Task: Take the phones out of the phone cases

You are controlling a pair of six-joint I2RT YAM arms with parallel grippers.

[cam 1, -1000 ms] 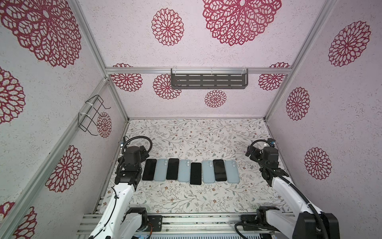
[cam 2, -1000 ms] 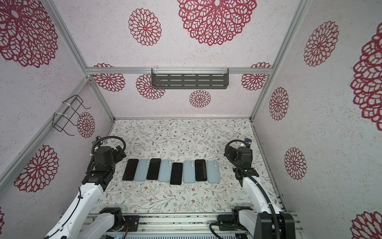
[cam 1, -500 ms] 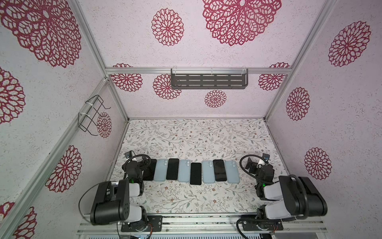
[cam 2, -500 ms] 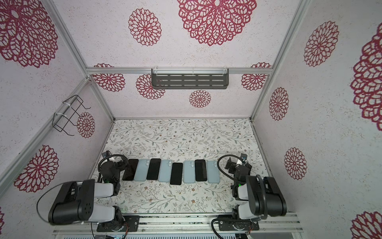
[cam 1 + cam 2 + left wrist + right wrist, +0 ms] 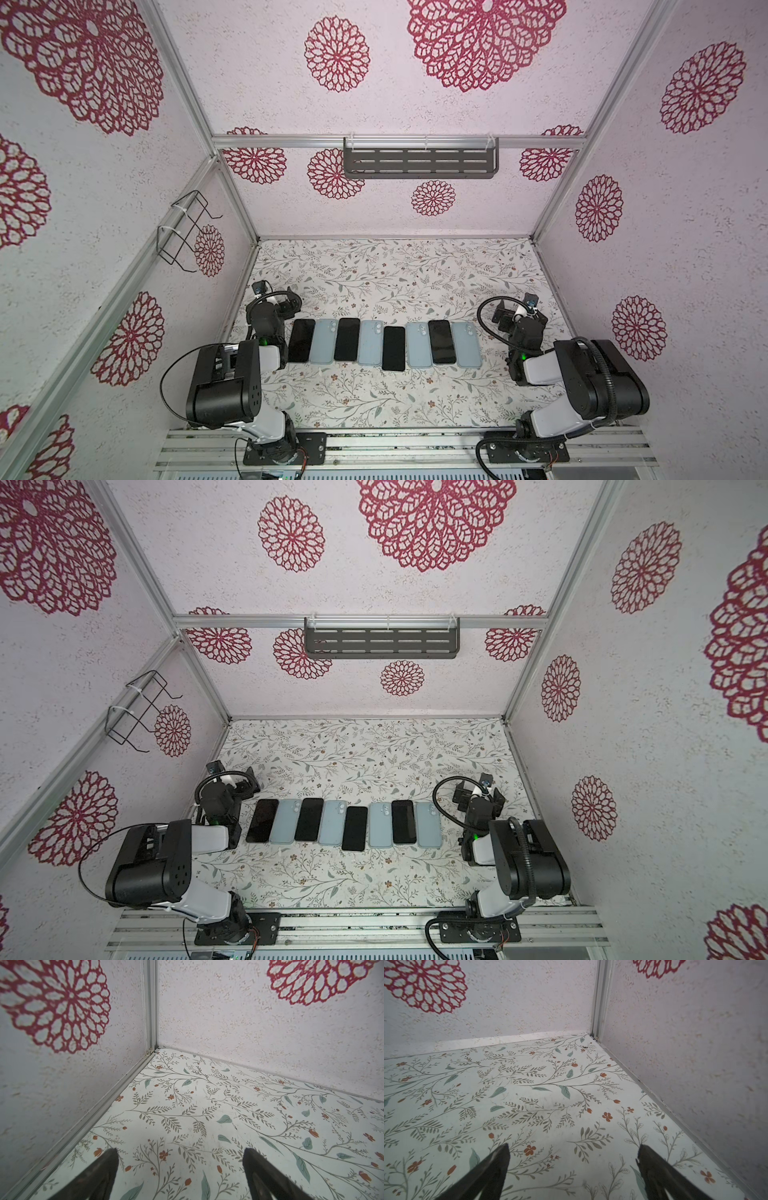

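Left gripper (image 5: 180,1151): jaws spread wide, nothing held. My wrist view shows only bare table (image 5: 374,270) ahead of it.
Right gripper (image 5: 574,1147): the same, wide and empty, aimed at the opposite far corner.
Row from the left gripper: eight slabs lie side by side, behind its fingertips and inboard. The end black phone (image 5: 301,340) sits just beside my left wrist.
Row from the right gripper: also behind and inboard. The end pale-blue piece (image 5: 466,344) lies near that wrist, with a gap.
Long axis: each slab runs near-to-far, roughly along both grippers' reach.
Cased phone: I cannot tell which pale-blue backs hold phones.
Nearer arm: I judge each arm suits its own half.
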